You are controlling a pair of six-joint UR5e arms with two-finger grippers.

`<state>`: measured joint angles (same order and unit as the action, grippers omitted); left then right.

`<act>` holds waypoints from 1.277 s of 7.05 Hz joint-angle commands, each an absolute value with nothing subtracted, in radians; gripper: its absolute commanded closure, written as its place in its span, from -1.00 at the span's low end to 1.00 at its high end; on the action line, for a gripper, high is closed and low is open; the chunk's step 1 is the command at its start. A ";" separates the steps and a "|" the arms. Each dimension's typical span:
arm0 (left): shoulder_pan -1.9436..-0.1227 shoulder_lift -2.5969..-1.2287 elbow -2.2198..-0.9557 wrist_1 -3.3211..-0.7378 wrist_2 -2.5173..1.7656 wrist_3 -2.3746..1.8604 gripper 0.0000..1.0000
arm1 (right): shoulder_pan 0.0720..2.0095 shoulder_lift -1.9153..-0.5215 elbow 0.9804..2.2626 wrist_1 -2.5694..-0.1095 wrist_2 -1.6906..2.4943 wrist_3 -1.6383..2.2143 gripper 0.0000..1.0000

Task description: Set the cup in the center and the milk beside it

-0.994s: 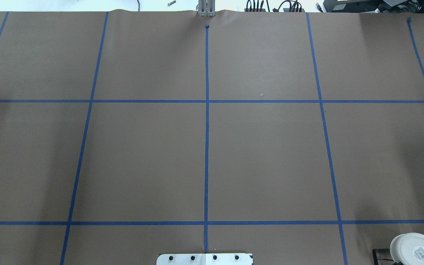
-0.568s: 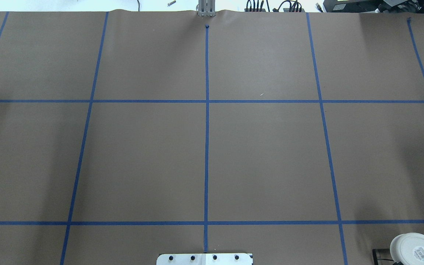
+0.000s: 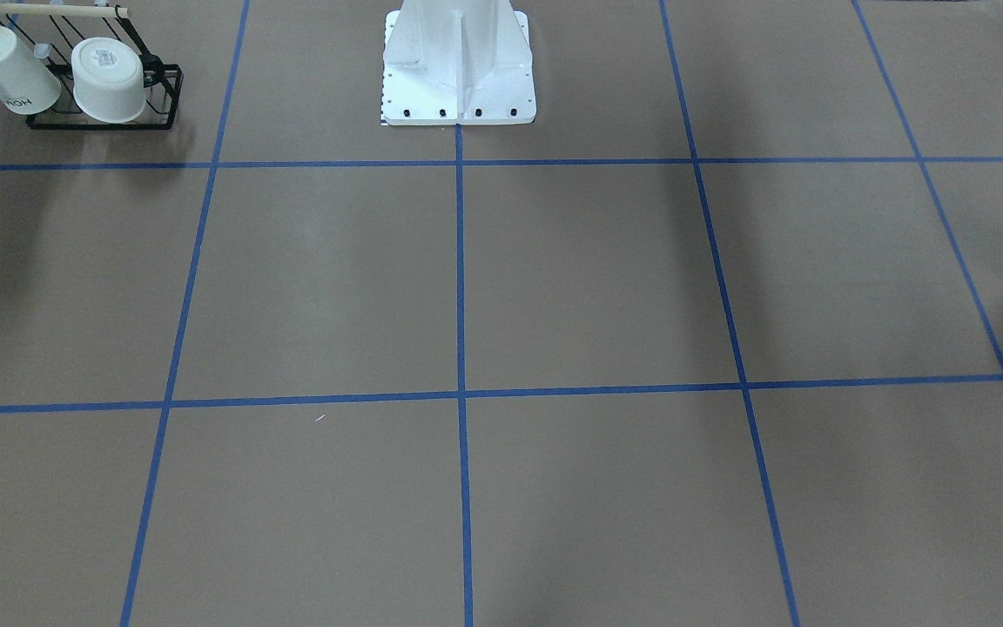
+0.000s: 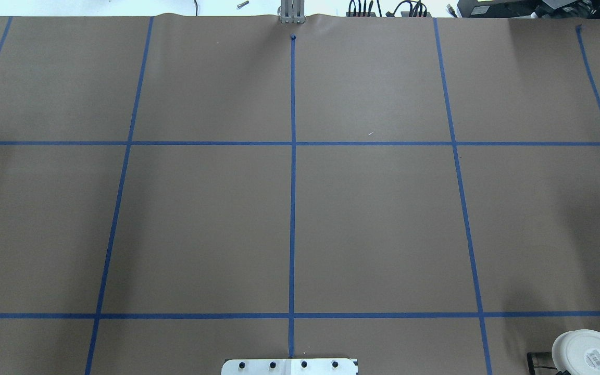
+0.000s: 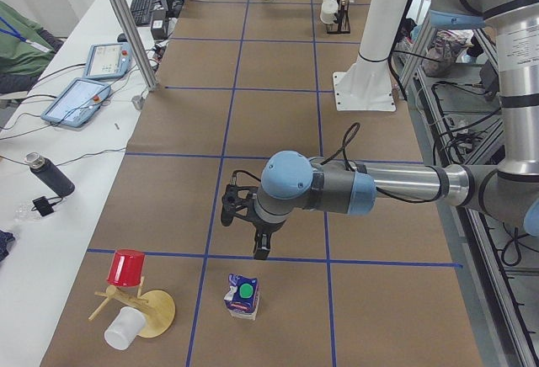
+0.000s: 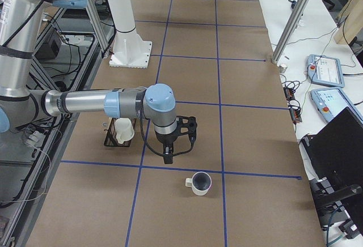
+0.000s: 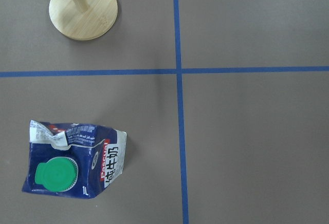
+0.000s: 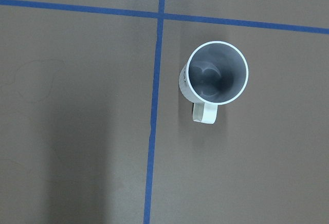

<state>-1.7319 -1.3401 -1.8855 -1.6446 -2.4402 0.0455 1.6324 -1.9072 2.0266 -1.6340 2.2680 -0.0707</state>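
You have the milk (image 7: 74, 165) standing at the lower left of the left wrist view, green cap up, and the cup (image 8: 216, 75) upright at the upper right of the right wrist view, handle toward the frame's bottom. Each sits at its own end of the tabletop (image 4: 201, 234), well apart from the center (image 4: 331, 229). Whether the left tool (image 5: 259, 249) or the right tool (image 6: 170, 156) is apart or together, you cannot tell.
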 commanded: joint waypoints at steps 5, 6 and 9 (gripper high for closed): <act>-1.732 -1.448 -1.871 -1.834 -2.451 0.054 -0.96 | 1.634 -1.844 2.023 -1.626 2.307 -0.131 -1.00; -1.732 -1.425 -1.862 -1.909 -2.451 0.054 -0.96 | 1.632 -1.842 2.023 -1.626 2.306 -0.171 -1.00; -1.730 -1.416 -1.861 -1.962 -2.451 0.046 -0.98 | 1.631 -1.835 1.938 -1.626 2.303 -0.164 -1.00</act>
